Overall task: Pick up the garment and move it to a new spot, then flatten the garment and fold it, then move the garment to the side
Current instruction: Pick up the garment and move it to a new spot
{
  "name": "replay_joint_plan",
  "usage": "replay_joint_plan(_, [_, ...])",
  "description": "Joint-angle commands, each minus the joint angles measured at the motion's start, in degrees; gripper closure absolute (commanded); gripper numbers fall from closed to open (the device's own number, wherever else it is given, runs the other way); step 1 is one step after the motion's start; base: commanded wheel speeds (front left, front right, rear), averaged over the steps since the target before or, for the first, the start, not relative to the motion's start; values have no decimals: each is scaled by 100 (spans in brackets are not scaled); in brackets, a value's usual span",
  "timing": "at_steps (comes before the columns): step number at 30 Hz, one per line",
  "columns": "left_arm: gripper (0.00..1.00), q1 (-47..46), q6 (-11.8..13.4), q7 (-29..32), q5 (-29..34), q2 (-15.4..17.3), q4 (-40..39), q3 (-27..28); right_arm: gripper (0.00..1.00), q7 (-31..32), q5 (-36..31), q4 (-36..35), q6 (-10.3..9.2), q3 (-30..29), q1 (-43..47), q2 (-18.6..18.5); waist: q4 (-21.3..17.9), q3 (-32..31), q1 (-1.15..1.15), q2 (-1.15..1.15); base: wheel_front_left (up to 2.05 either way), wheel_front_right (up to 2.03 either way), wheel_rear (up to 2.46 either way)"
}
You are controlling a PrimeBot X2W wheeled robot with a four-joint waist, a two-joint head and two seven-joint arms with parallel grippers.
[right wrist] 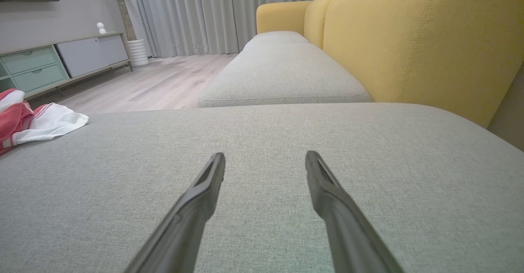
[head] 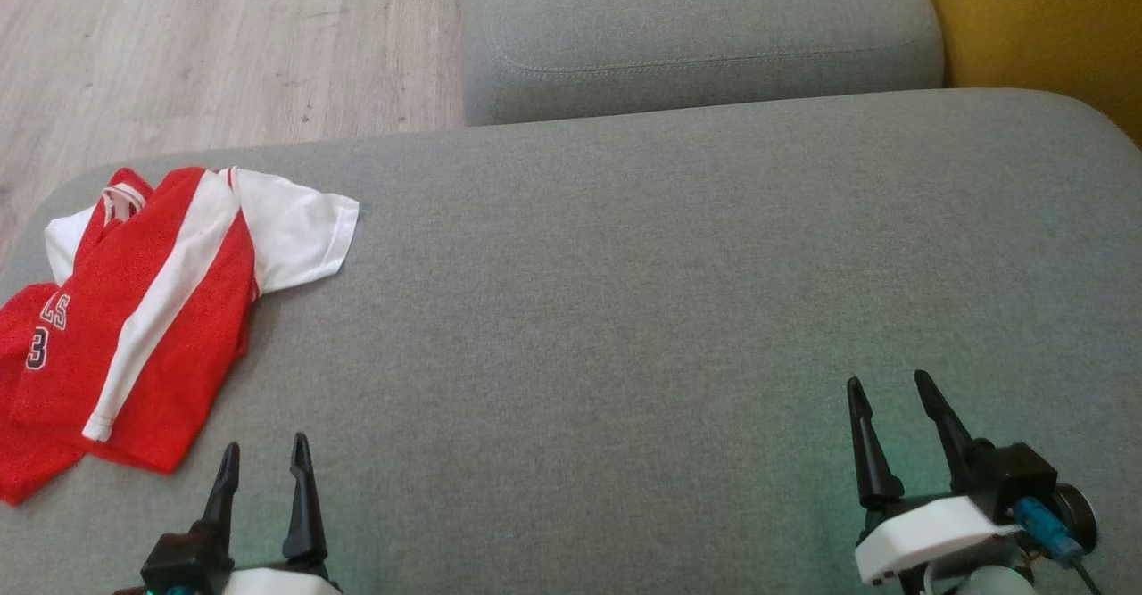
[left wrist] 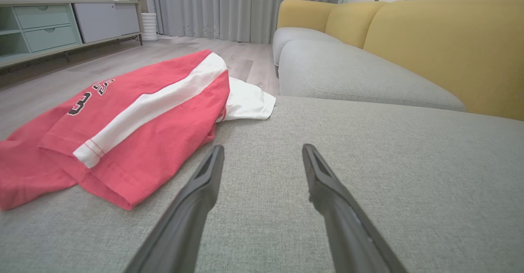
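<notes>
The garment (head: 143,309) is a red jersey with white sleeves, a white stripe and a dark number 3. It lies loosely folded at the left edge of the grey sofa cushion (head: 624,309). From the left wrist the garment (left wrist: 123,121) lies ahead and to the left. In the right wrist view the garment (right wrist: 37,121) sits at the far left. My left gripper (head: 265,452) is open just right of the hem, touching nothing. My right gripper (head: 888,383) is open over bare cushion far to the right. The left gripper (left wrist: 262,150) and right gripper (right wrist: 265,156) hold nothing.
A second grey seat cushion (head: 705,33) lies beyond. The yellow sofa back (head: 1044,24) rises on the right. Wooden floor (head: 178,42) borders the cushion on the left and far side. A low cabinet (left wrist: 61,23) and curtains (left wrist: 245,7) stand across the room.
</notes>
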Motion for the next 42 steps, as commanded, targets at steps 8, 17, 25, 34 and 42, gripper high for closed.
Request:
replay_joint_plan(8, [0, -202, -18, -72, -65, -1, -62, 222, 0, -79, 59, -114, 44, 180, -147, -56, 23, 13, 0, 0, 0, 0, 0])
replay_joint_plan(17, [0, -248, -40, -72, 7, -2, -5, 215, 0, -79, 47, -191, 44, 217, -85, -56, 484, -31, 0, 0, 0, 0, 0])
replay_joint_plan(25, [0, -182, -42, -72, 36, 42, 32, 255, 0, -79, 154, -180, 44, 428, -77, -56, 1317, -119, 0, 0, 0, 0, 0])
replay_joint_plan(34, [0, -14, -34, -72, -18, 146, 22, 398, 0, -79, 195, -125, 44, 666, -183, -56, 1914, -124, 0, 0, 0, 0, 0])
replay_joint_plan(42, [0, -696, -225, 159, -326, 380, -113, 310, 0, -79, -120, -208, 44, 722, -446, -56, 1742, 539, 0, 0, 0, 0, 0])
